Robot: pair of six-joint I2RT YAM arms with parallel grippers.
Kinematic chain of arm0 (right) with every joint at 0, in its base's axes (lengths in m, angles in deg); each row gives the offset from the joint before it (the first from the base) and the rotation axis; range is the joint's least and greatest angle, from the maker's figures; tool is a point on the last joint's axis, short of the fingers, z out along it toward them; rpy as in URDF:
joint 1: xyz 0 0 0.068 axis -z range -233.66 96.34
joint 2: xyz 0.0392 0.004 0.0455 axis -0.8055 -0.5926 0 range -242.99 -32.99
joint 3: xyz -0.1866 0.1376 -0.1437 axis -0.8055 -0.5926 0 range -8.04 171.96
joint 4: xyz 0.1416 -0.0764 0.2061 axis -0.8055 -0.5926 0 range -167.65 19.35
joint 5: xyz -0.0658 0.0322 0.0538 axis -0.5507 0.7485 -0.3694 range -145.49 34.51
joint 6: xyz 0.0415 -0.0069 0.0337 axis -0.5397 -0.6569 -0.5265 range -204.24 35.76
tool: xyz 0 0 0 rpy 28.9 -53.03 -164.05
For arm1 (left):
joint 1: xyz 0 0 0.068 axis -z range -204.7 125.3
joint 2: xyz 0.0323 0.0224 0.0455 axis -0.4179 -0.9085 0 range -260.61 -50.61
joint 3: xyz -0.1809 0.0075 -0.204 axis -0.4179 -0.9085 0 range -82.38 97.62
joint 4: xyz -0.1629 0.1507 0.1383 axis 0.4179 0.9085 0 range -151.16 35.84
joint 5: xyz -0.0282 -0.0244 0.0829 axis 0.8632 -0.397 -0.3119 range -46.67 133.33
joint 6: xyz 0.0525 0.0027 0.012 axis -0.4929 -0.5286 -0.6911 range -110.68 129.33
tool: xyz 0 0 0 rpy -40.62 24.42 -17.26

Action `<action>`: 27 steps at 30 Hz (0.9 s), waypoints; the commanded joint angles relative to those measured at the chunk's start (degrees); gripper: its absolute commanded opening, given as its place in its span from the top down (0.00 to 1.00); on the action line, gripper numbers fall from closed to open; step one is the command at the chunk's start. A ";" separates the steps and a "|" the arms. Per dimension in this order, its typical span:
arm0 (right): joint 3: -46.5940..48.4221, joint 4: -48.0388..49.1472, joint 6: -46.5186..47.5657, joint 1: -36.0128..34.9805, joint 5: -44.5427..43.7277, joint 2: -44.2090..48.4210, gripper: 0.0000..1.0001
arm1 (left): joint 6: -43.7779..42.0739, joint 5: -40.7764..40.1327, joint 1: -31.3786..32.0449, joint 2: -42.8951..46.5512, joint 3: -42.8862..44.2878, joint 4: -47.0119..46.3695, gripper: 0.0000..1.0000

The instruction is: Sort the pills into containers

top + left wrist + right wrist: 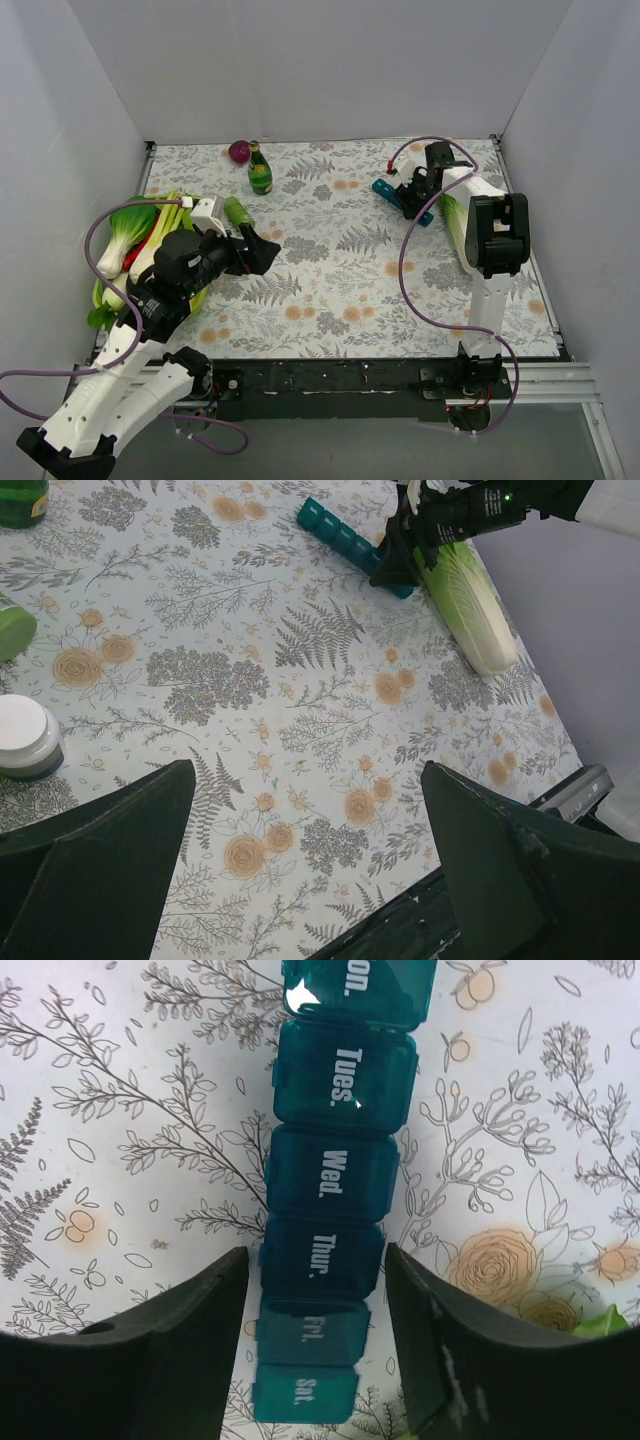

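Observation:
The containers are one teal-blue pill organiser (335,1175) lying flat on the floral table at the back right, lids shut, with day labels from Tues. to Sat. in view. In the top view only its ends (385,188) show past the arm. My right gripper (318,1260) straddles it at the Thur. and Fri. compartments, jaws partly closed with a thin gap on each side, pointing down on it (412,200). The organiser (340,535) also shows in the left wrist view. My left gripper (305,770) hangs wide open and holds nothing above the table's left half (262,247). No pills are in view.
A dark green bottle (260,172) and a purple ball (239,151) stand at the back. Leafy vegetables (125,235) lie along the left edge, a pale cabbage (455,225) beside the right arm. A white-capped jar (25,738) and a green object (12,630) sit near my left gripper.

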 commanded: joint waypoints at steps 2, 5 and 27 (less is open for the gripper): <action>0.68 -1.31 2.70 -0.70 3.06 0.43 0.43 | -0.42 1.49 -0.20 -0.19 -0.50 -1.20 0.02; -1.51 -1.22 5.06 -1.14 4.20 2.19 0.53 | -2.61 3.69 -0.20 -0.11 -0.76 -1.73 0.02; -47.13 3.43 25.56 -22.23 8.34 37.61 0.63 | -51.55 45.71 0.76 -3.00 -18.08 -17.55 0.04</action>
